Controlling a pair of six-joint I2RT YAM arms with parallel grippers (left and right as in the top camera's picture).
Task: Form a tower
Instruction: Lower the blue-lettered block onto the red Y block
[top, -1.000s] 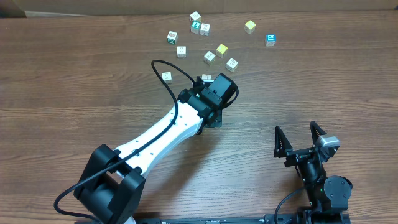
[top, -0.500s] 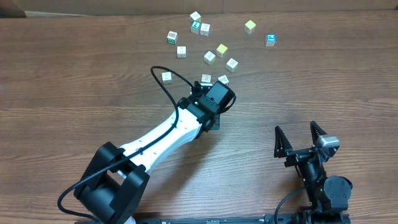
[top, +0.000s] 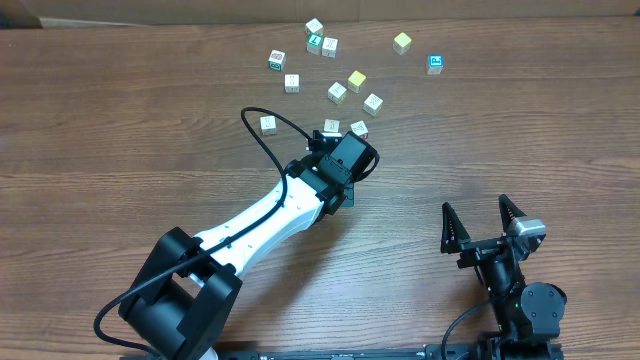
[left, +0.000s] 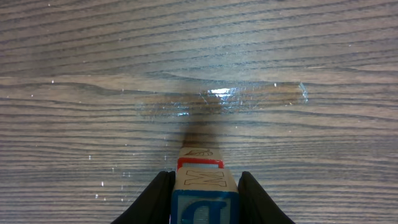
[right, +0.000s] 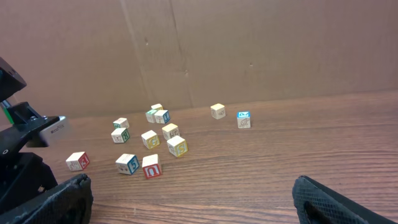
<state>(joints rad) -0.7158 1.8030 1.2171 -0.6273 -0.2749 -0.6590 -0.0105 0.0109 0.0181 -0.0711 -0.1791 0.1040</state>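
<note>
The tower (left: 200, 167) sits between the two black fingers (left: 152, 199) of the left gripper (left: 204, 186). They press on it from both sides and touch the nearest cube. The left arm (top: 265, 215) reaches in a long slant from its base up to the tower, with the wrist bent down over it. Well apart from the tower, toward the near edge, the right gripper (top: 482, 222) is held raised with its fingers spread wide and nothing between them.

From overhead the tower is hidden under the wrist. In the left wrist view the lower edge cuts it off, so the number of cubes cannot be told (a red-edged face and one more cream corner show beyond the nearest cube).

The cubes are small and of cream wood. The nearest one has a blue letter face and a cream face with a black outlined letter. The table (top: 120, 130) is brown with wood grain and has a shiny patch just beyond the tower. Loose cubes (top: 337, 92) lie scattered past the tower, two of them just beside the left gripper. Behind them stands a cardboard wall (right: 249, 43).
</note>
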